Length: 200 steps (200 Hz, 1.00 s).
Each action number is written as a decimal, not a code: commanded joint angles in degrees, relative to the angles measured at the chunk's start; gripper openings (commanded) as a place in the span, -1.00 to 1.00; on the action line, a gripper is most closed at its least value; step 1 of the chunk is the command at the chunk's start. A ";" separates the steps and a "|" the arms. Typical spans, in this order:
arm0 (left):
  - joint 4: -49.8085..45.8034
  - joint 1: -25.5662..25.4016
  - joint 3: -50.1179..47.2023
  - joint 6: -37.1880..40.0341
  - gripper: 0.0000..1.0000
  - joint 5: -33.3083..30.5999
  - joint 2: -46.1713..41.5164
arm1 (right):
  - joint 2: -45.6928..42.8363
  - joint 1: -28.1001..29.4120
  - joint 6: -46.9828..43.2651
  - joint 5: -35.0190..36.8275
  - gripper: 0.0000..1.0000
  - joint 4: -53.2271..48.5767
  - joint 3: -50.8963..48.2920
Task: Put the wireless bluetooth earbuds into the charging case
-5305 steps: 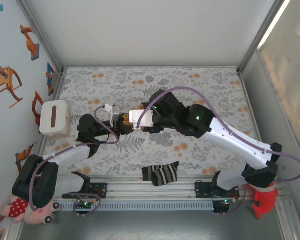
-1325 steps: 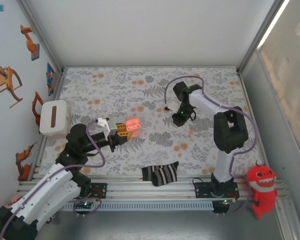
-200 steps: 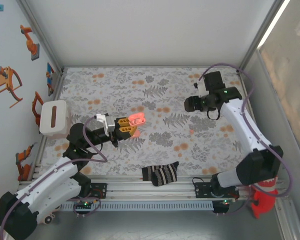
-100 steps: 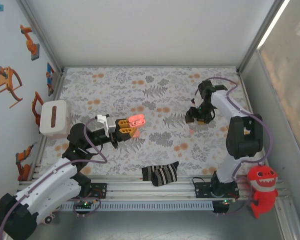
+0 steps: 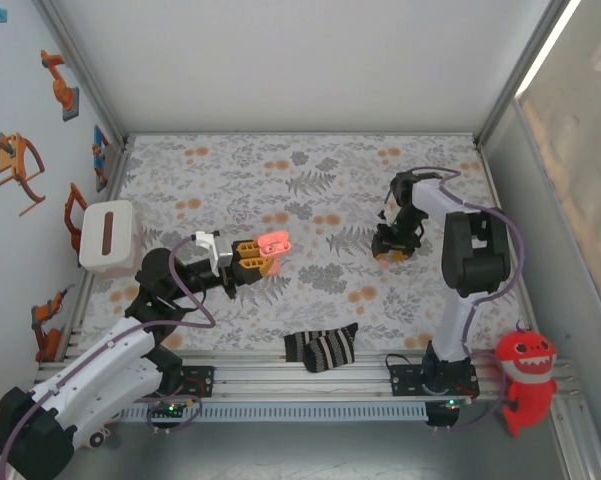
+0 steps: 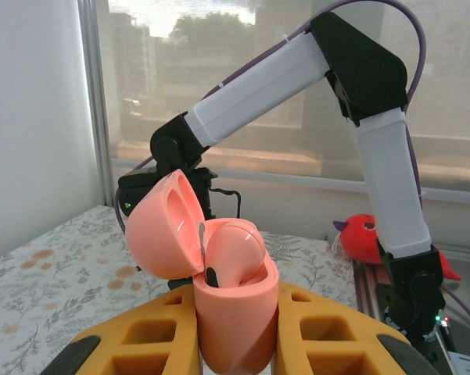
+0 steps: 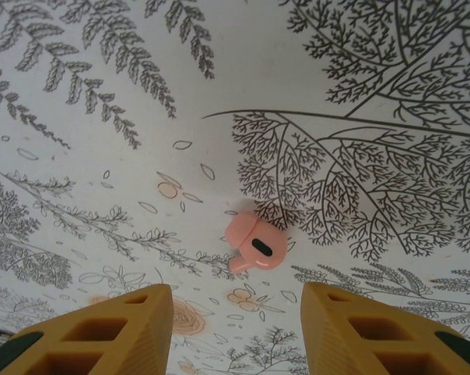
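My left gripper [image 5: 254, 256] is shut on the salmon-pink charging case [image 5: 273, 242], held up above the cloth left of centre. In the left wrist view the case [image 6: 235, 312] stands upright between the yellow fingers [image 6: 141, 344], its lid [image 6: 164, 226] swung open, and one earbud [image 6: 236, 248] sits in it. A second coral earbud [image 7: 256, 244] lies loose on the flowered cloth, also seen from above [image 5: 383, 262]. My right gripper [image 5: 391, 248] hangs just over that earbud, pointing down. Its jaws [image 7: 235, 328] are open; the earbud lies just ahead of the gap, untouched.
A white box [image 5: 107, 237] stands at the left edge of the cloth. A striped sock [image 5: 322, 347] lies at the near edge by the rail. A red plush toy [image 5: 525, 380] sits outside the near right corner. Walls close in the back and both sides.
My right arm has folded in and dropped from the centre down over the loose earbud, and its jaws have narrowed. The left gripper with the case has shifted and risen a little.
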 commanded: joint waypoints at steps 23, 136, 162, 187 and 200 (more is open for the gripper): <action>1.14 -0.37 -0.61 0.20 -1.00 0.22 -0.82 | 2.73 -0.27 -0.97 0.53 -0.16 -1.86 2.71; -0.78 -0.34 -0.59 0.71 -1.00 -0.16 -2.08 | 5.41 -0.18 -1.12 0.70 -0.29 -2.09 2.85; -0.88 -0.30 -0.61 0.81 -1.00 -0.10 -1.99 | 5.94 -0.20 -1.24 0.94 -0.33 -2.06 2.85; -0.97 -0.36 -0.61 0.82 -1.00 -0.18 -2.02 | 6.55 -0.18 -1.19 1.22 -0.39 -2.13 3.01; -1.10 -0.29 -0.61 0.81 -1.00 -0.15 -2.05 | 6.90 -0.10 -1.14 1.05 -0.44 -2.04 3.11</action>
